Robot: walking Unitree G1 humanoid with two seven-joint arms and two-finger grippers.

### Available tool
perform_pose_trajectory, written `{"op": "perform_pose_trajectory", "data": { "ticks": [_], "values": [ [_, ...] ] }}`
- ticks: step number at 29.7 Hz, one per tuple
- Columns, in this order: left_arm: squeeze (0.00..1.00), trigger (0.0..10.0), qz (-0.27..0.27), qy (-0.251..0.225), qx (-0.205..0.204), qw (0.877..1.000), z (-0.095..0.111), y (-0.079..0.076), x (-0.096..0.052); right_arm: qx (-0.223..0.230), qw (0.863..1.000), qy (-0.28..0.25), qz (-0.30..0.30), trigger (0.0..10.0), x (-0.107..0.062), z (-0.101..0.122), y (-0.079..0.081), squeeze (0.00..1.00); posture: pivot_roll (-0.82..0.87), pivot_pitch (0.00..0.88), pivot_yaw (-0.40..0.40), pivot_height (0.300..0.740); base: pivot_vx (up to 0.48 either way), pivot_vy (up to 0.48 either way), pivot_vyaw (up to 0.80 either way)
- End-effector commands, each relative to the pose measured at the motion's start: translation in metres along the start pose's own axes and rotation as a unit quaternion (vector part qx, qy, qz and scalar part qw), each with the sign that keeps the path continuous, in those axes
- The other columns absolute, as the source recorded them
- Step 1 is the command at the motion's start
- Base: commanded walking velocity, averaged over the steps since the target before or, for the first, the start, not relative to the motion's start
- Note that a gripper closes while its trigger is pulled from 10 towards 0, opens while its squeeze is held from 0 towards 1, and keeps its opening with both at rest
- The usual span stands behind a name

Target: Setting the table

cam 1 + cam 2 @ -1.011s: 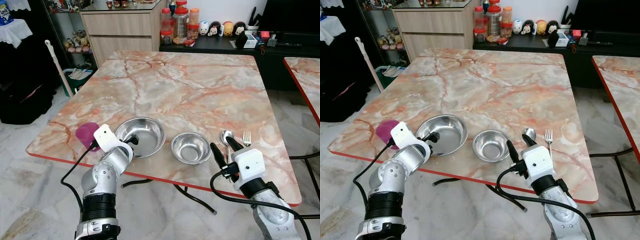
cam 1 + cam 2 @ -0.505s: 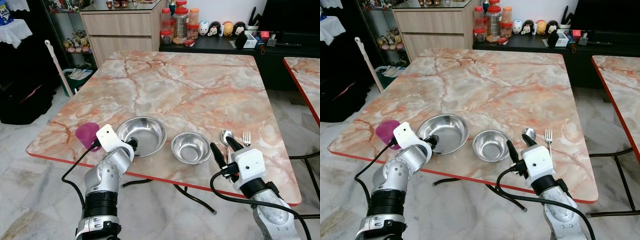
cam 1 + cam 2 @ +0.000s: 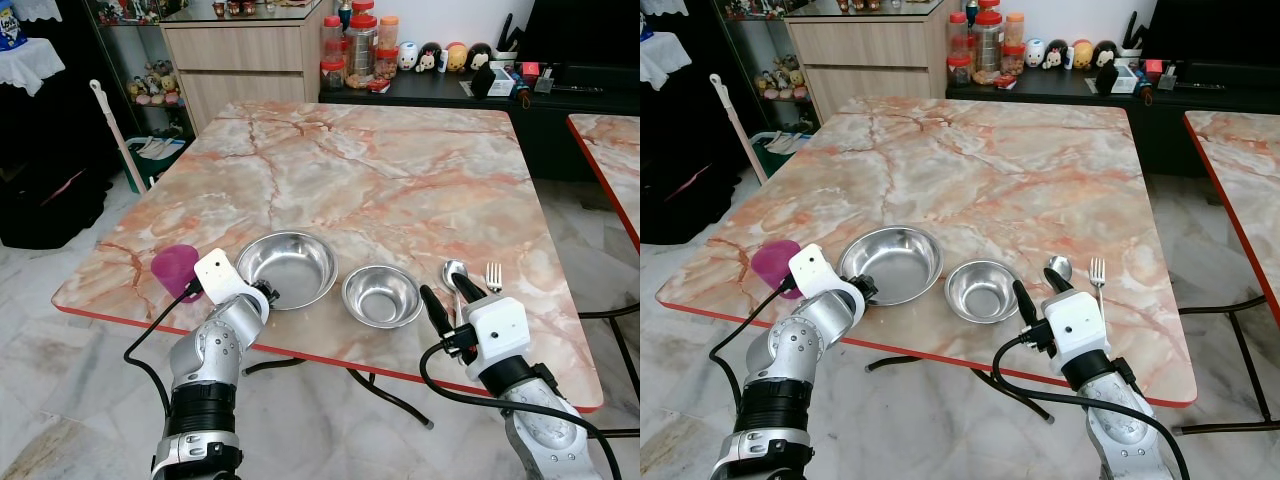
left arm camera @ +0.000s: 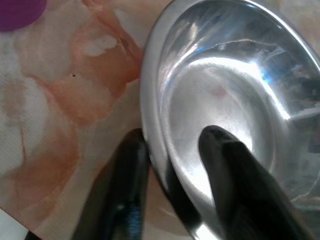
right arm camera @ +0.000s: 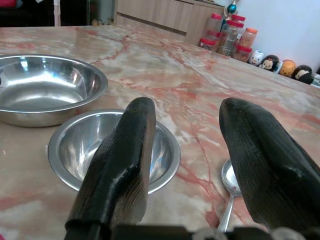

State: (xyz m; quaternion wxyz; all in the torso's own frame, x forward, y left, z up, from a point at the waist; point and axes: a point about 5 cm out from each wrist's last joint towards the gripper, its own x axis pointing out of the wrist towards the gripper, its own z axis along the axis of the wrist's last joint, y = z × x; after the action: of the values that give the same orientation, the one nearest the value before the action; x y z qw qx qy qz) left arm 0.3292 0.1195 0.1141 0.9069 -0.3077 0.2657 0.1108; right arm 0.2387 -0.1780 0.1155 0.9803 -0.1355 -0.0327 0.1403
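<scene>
On the marble bench, near its front edge, the large steel bowl sat left of the small steel bowl, with spoon and fork further right. Left claw stood open around the large bowl's rim, one finger inside, one outside; right claw hung spread apart, grasping nothing, just right of the small bowl.

Marble-pattern table: purple cup, large steel bowl, small steel bowl, spoon, fork.
</scene>
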Motion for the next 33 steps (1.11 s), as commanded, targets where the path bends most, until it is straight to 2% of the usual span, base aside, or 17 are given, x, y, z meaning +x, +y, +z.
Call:
{"op": "perform_pose_trajectory", "data": {
  "ticks": [1,15,21,22,25,27,29,33],
  "values": [
    [0.0,0.0,-0.004,-0.005,0.005,1.0,0.004,-0.007,-0.001,0.002,1.0,-0.006,0.002,10.0,0.001,0.003,0.002,0.0,-0.11,0.004,0.072,0.74,0.0,0.0,0.0],
    [0.0,0.0,-0.008,-0.027,-0.006,1.0,0.01,-0.007,-0.003,0.002,1.0,-0.005,0.002,10.0,0.0,0.003,0.001,0.0,-0.11,0.003,0.071,0.74,0.0,0.0,0.0],
    [0.0,0.0,-0.014,-0.072,-0.003,0.997,0.023,-0.009,-0.006,0.001,1.0,-0.005,0.001,10.0,0.0,0.003,0.001,0.0,-0.11,0.004,0.068,0.74,0.0,0.0,0.0],
    [0.0,10.0,-0.025,-0.104,-0.009,0.994,0.031,-0.013,-0.009,0.001,1.0,-0.005,0.001,10.0,0.0,0.003,0.001,0.0,-0.11,0.004,0.068,0.74,0.0,0.0,0.0],
    [0.0,10.0,-0.026,-0.119,-0.01,0.992,0.035,-0.014,-0.011,0.001,1.0,-0.005,0.001,10.0,0.0,0.003,0.001,0.0,-0.11,0.004,0.068,0.74,0.0,0.0,0.0],
    [0.0,10.0,-0.036,-0.157,-0.011,0.987,0.044,-0.015,-0.013,0.001,1.0,-0.005,0.001,10.0,0.001,0.003,0.0,0.0,-0.11,0.001,0.069,0.74,0.0,0.0,0.0],
    [0.0,10.0,-0.051,-0.205,-0.007,0.977,0.054,-0.019,-0.019,0.001,1.0,-0.006,0.0,10.0,0.001,0.003,0.0,0.0,-0.11,0.001,0.068,0.74,0.0,0.0,0.0],
    [0.0,10.0,-0.09,-0.252,-0.012,0.964,0.063,-0.027,-0.027,0.0,1.0,-0.006,-0.001,10.0,0.001,0.003,0.0,0.0,-0.11,0.001,0.068,0.74,0.0,0.0,0.0]
  ]
}}
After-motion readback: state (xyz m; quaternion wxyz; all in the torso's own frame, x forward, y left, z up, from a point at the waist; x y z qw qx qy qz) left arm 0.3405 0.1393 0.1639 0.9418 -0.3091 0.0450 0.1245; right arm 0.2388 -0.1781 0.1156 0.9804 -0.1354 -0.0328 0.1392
